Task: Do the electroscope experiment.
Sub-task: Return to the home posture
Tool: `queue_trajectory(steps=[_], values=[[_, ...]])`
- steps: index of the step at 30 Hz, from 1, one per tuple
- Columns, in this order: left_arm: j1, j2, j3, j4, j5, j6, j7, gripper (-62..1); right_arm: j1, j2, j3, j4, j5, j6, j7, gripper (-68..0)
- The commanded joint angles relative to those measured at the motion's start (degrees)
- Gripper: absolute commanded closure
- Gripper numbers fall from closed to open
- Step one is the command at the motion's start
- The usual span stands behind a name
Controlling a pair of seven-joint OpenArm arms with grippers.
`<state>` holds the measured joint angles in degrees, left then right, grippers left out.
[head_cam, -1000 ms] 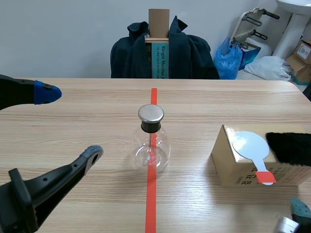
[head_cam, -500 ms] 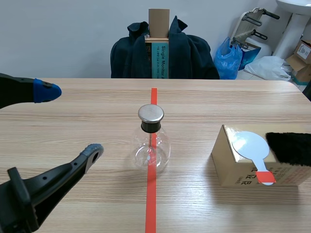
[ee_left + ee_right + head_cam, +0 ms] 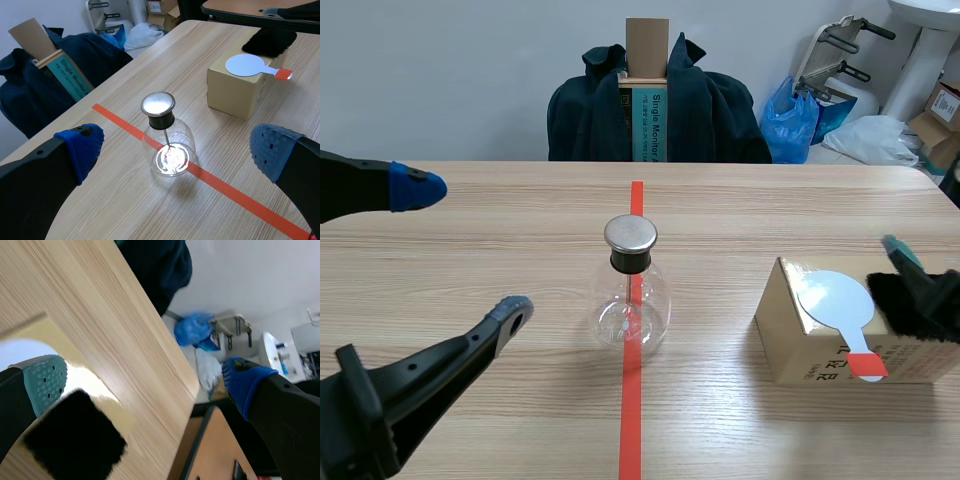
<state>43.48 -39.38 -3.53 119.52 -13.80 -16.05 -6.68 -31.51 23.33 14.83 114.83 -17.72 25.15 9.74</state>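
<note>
At the left side of the worktop (image 3: pixel 750 220), the left gripper (image 3: pixel 462 252) has its jaws wide, holding nothing, and faces the electroscope flask (image 3: pixel 631 300). The flask stands upright on the red tape line (image 3: pixel 631 430), metal cap (image 3: pixel 631 234) on, untouched.

Right of it is a cardboard box (image 3: pixel 785 335), with a white disc paddle (image 3: pixel 833 298) and a black fur pad (image 3: pixel 920 300) lying side by side on top. The right gripper (image 3: pixel 145 380) is over the fur, jaws wide. One pad looks close to the fur; contact cannot be confirmed.

Progress, as judged: very early. Nothing gripped. Left to do: take the fur and paddle, rub to charge, bring the paddle to the cap.

Surface: pale wood grain. Beyond the far edge: a chair draped with a dark jacket (image 3: pixel 705 110), a blue bag (image 3: pixel 790 122), a plain wall.
</note>
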Motion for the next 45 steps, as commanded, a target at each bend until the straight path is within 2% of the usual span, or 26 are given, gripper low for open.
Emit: queue_trajectory(steps=[1, 9, 16, 20, 22, 27, 29, 37, 45], values=[[0.1, 0.3, -0.4, 1.2, -0.6, 0.5, -1.1, -62.3, 0.9, 0.3, -1.6, 1.3, 1.2, -0.2, -1.8, -64.2], [0.1, 0.3, -0.4, 1.2, -0.6, 0.5, -1.3, -62.3, 3.9, 0.3, -12.3, 4.0, 5.7, -0.2, -15.8, -64.2], [0.1, 0.3, -0.4, 1.2, -0.6, 0.5, -1.4, -62.3, 3.9, 0.3, -13.6, 8.5, 13.7, 0.9, -17.1, -64.2], [0.1, 0.3, -0.4, 1.2, -0.6, 0.5, -1.4, -62.3, 3.9, 0.7, -13.7, 11.6, 17.9, 1.5, -20.2, -64.2], [0.1, 0.3, -0.4, 1.2, -0.6, 0.5, -1.4, -62.3, 3.9, 2.0, -14.3, 11.9, 20.9, 1.6, -21.5, -64.2], [0.1, 0.3, -0.4, 1.2, -0.6, 0.5, -1.4, -62.3, 3.9, 8.1, -19.5, 11.9, 26.0, 1.5, -23.0, -64.2], [0.1, 0.3, -0.4, 1.2, -0.6, 0.5, -1.4, -62.3, 3.9, 8.9, -21.4, 11.9, 26.2, 1.0, -23.0, -63.8], [0.1, 0.3, -0.4, 1.2, -0.6, 0.5, -1.4, -62.3, 3.9, 10.1, -28.9, 11.9, 25.5, -6.7, -28.1, -63.8], [0.1, 0.3, -0.4, 1.2, -0.6, 0.5, -1.4, -62.3, 3.7, 10.1, -29.5, 11.9, 25.5, -7.4, -30.4, -63.8]])
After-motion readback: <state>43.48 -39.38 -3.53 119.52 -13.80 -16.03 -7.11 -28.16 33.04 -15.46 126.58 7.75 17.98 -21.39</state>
